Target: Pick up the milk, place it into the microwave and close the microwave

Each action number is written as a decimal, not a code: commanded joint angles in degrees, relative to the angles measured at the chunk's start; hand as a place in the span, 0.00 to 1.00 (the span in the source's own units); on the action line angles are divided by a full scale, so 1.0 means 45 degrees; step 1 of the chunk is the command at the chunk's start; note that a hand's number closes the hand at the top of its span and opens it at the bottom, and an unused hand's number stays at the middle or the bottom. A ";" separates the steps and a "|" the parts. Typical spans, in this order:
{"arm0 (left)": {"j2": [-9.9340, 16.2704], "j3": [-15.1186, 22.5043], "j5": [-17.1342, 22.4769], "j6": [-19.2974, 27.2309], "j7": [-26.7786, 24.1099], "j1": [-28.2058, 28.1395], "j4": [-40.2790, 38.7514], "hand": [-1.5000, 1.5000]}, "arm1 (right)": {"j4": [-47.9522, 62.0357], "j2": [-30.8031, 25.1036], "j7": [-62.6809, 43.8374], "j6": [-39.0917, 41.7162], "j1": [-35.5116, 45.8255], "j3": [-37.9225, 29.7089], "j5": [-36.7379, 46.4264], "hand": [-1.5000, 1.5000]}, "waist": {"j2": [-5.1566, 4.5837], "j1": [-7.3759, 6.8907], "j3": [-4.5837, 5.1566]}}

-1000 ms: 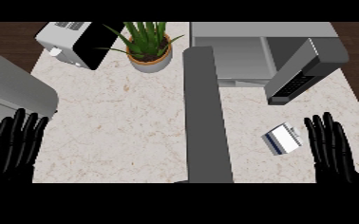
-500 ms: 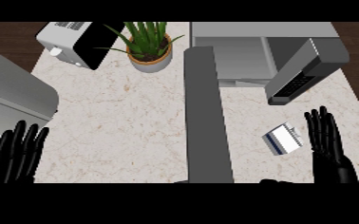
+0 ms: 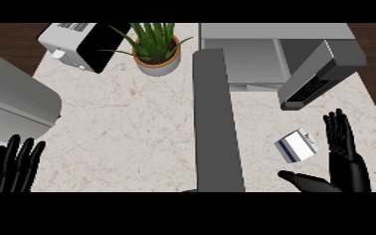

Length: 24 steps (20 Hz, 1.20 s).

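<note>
Left hand (image 3: 21, 162) sits at the lower left edge of the counter (image 3: 132, 124), fingers straight and released. A potted plant (image 3: 155, 50) stands near the back. The microwave (image 3: 272, 55) is at upper right, door (image 3: 320, 74) swung open. The milk (image 3: 296, 146) lies on the counter to the right of the door, just beside the right hand (image 3: 345, 162), whose fingers are extended, thumb spread, grasping nothing.

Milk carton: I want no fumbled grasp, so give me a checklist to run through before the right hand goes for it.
1. Milk carton in plain view, lying on the counter: ok.
2. Right hand open, fingers straight: ok.
3. Right hand beside the carton, not touching: ok.
4. Microwave door open: ok.
5. Microwave cavity free of other things: cannot tell.
6. Left hand open at the lower left edge, out of the way: ok.
</note>
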State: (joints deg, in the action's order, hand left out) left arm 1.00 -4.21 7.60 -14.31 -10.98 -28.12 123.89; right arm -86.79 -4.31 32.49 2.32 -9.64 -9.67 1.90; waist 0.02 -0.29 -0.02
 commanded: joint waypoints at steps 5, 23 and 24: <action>-0.0213 0.0105 -0.0261 0.0029 0.0132 0.0067 0.0118 0.00 | 0.3419 -0.0774 0.1726 0.0430 0.1120 -0.1011 -0.0143 0.00 | -0.0007 0.0001 -0.0002; -0.0216 0.0576 -0.0428 0.0258 -0.1438 -0.0417 -0.0823 0.00 | 1.1491 -0.2276 0.5300 0.0420 0.4413 -0.1829 0.0751 0.00 | -0.0017 -0.0067 -0.0006; -0.0014 0.0070 -0.0203 0.0304 -0.0023 0.0360 -0.0506 0.00 | 1.1597 -0.2695 0.4772 0.0903 0.4988 -0.1786 0.0699 0.00 | -0.0023 -0.0048 -0.0006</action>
State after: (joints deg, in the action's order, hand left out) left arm 0.51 -3.01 6.70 -13.51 -13.93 -29.13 121.82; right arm -42.12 -14.14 51.99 4.97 7.88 -16.99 4.90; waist -0.05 -0.53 -0.05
